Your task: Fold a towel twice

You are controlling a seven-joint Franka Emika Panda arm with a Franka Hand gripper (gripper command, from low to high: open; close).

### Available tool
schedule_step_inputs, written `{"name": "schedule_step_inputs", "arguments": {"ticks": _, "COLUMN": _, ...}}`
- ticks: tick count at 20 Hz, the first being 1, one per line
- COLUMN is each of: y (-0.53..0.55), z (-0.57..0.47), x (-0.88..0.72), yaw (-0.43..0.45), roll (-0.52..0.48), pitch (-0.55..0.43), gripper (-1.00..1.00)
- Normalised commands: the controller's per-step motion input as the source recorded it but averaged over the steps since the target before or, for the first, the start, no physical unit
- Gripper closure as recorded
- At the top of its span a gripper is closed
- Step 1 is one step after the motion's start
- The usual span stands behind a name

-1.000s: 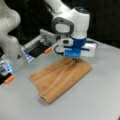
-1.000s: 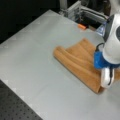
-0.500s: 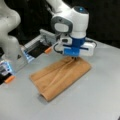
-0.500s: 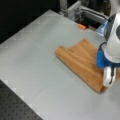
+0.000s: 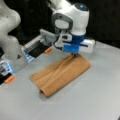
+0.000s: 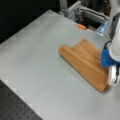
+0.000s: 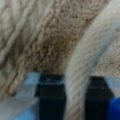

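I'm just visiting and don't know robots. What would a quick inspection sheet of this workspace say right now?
Surface: grey table, flat.
Job's things: towel, orange-brown, already folded over itself, with a rolled fold along one long side; it lies on the table in both front views.
Clutter: small orange pieces near the table's edge.
Gripper: gripper is down at the towel's far edge, with a band of cloth between its fingers in the wrist view.
Cables: a dark cable on the arm.
Surroundings: metal frame behind the table, dark background, a second white arm at a front view's left.
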Motion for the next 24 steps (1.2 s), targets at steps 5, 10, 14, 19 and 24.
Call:
{"name": "schedule_step_inputs", "arguments": {"ticks": 5, "y": 0.04, "z": -0.01, "x": -0.42, "yaw": -0.168, "roll": 0.105, "pitch": -0.013, "gripper": 1.0}}
{"name": "schedule_step_inputs", "arguments": {"ticks": 10, "y": 0.0, "z": -0.06, "x": -0.42, "yaw": -0.162, "roll": 0.121, "pitch": -0.076, "gripper": 1.0}}
{"name": "schedule_step_inputs", "arguments": {"ticks": 14, "y": 0.0, "z": -0.13, "x": -0.41, "yaw": -0.163, "roll": 0.131, "pitch": -0.139, "gripper": 1.0}}
{"name": "schedule_step_inputs", "arguments": {"ticks": 19, "y": -0.03, "z": -0.19, "x": -0.35, "yaw": -0.154, "roll": 0.157, "pitch": -0.221, "gripper": 1.0}}
{"name": "schedule_step_inputs", "arguments": {"ticks": 24, "y": -0.04, "z": -0.15, "x": -0.29, "yaw": -0.14, "roll": 0.159, "pitch": -0.244, "gripper": -1.0}}
